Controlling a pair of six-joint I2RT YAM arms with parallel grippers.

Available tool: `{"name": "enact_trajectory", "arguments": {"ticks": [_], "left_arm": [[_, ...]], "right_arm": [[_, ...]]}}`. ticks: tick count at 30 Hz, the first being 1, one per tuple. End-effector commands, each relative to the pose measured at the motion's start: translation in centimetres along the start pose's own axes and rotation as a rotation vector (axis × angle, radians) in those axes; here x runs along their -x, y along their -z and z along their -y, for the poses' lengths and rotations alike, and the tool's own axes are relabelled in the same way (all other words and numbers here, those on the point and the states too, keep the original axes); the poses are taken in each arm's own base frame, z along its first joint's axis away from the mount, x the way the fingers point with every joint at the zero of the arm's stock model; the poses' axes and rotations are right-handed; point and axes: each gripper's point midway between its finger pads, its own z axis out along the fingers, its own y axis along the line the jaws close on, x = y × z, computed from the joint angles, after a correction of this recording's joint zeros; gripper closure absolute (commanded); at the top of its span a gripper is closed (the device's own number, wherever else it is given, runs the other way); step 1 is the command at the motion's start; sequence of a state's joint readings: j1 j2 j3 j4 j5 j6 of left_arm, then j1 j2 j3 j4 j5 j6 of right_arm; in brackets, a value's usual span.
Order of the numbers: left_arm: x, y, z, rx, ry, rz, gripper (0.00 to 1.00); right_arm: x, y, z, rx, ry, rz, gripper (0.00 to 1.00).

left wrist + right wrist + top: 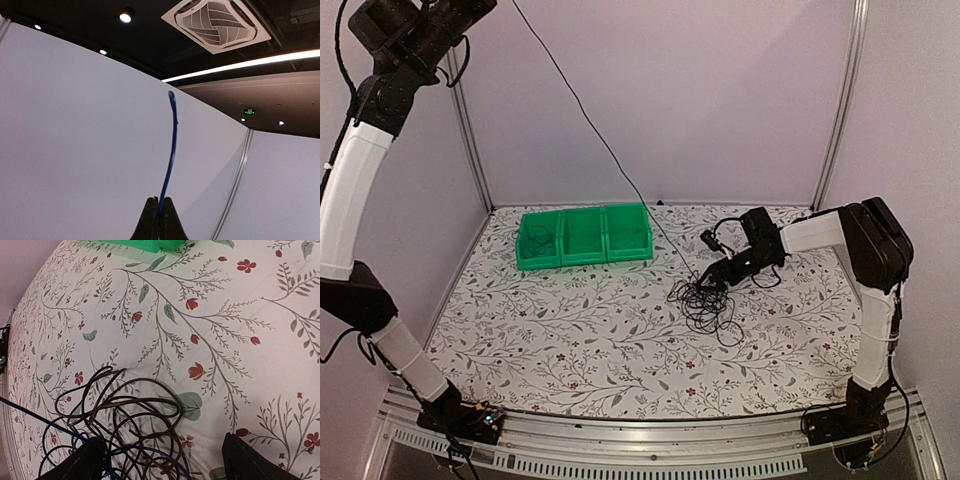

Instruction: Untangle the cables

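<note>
My left gripper (159,201), raised high by the left wall, pinches the blue cable (172,145), which runs taut to the tangled cables (705,300) mid-table. My right gripper (712,280) sits low over them, fingers (250,460) spread. Green bins (585,235) stand side by side near the back wall, with bare table (570,340) in front.

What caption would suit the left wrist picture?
Closed fingers pinch a blue cable that stands up against a white wall.
</note>
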State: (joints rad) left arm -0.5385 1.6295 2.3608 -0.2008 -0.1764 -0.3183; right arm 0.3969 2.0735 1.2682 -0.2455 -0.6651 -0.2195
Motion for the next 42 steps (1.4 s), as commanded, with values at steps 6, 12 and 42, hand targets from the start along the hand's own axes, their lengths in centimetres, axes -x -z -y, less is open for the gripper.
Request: {"name": "enact_trajectory", "arguments": {"ticks": [6, 12, 42], "left_arm": [[6.6, 2.6, -0.6, 0.061, -0.007, 0.161, 1.0], [0.8, 1.6, -1.7, 0.08, 0.044, -0.004, 1.0], [-29.8, 9.6, -3.5, 0.099, 0.325, -0.686, 1.0]], "right_arm": [[-2.8, 4.6, 7.5, -0.258, -0.179, -0.047, 0.12], [-0.9, 6.9, 6.9, -0.189, -0.15, -0.022, 0.11], [5.1, 2.4, 3.0, -0.311, 0.457, -0.188, 0.34]]}}
